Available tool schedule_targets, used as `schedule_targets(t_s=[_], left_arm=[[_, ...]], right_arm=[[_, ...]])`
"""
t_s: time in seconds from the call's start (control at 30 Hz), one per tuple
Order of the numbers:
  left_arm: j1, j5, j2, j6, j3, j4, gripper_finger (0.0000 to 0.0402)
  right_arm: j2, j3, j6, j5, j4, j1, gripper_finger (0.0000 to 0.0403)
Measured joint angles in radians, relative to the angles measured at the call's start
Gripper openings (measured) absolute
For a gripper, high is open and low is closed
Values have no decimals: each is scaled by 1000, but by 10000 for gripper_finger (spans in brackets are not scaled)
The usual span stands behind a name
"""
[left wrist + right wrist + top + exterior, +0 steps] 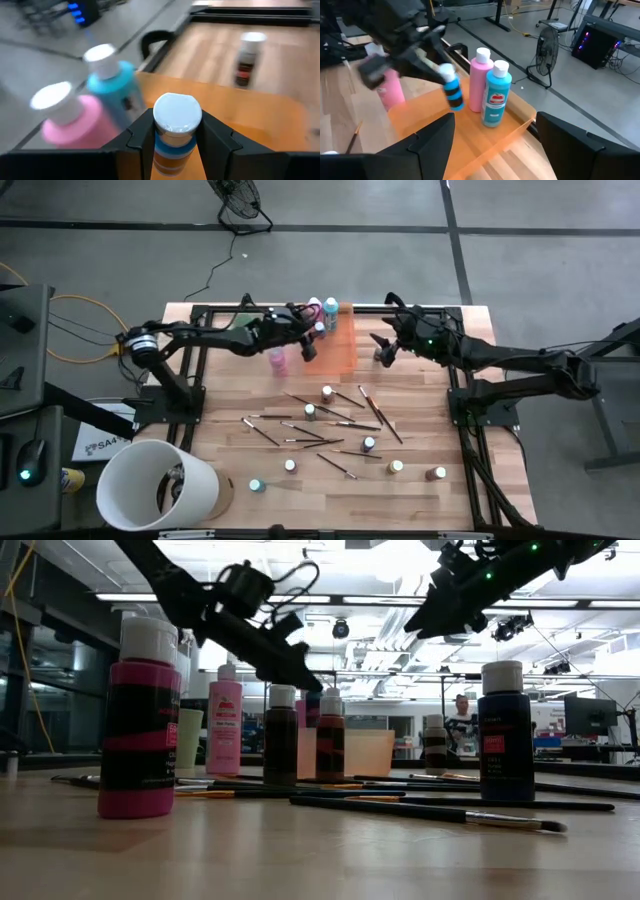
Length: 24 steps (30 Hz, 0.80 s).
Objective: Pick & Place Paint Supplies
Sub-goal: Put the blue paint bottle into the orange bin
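Note:
An orange tray (340, 345) sits at the table's far middle. A pink bottle (481, 80) and a teal bottle (495, 95) stand upright in its far corner. My left gripper (310, 345) reaches in from the left and is shut on a small white-capped bottle with blue and black bands (175, 150), over the tray's left part. Another pink bottle (278, 361) stands on the wood just left of the tray. My right gripper (495, 150) hangs open to the right of the tray (384, 350), with nothing between its fingers. My left gripper pinches the small bottle between its two fingers at the top of its body, just under the white cap (161, 136). The fingers come from the table's left, slanting a little downward. The bottle (453, 92) leans in the hold, its base clear above the tray floor.
Several brushes (330, 425) and small capped bottles (369, 444) lie scattered over the table's middle and near part. A small dark bottle (380, 359) stands by my right gripper. A white bucket (155, 485) is at the near left corner, a pale green cup (188, 735) behind the bottles.

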Motion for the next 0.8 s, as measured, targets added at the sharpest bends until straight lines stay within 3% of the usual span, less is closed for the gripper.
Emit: schedule_targets(t_s=[0.3, 0.8], left_arm=[[0, -113, 54, -168, 1, -9, 113], [1, -221, 110, -208, 0, 5, 113]], right_arm=[[0, 0, -8, 2, 19, 19, 274], [1, 0, 1, -2, 20, 19, 274]])
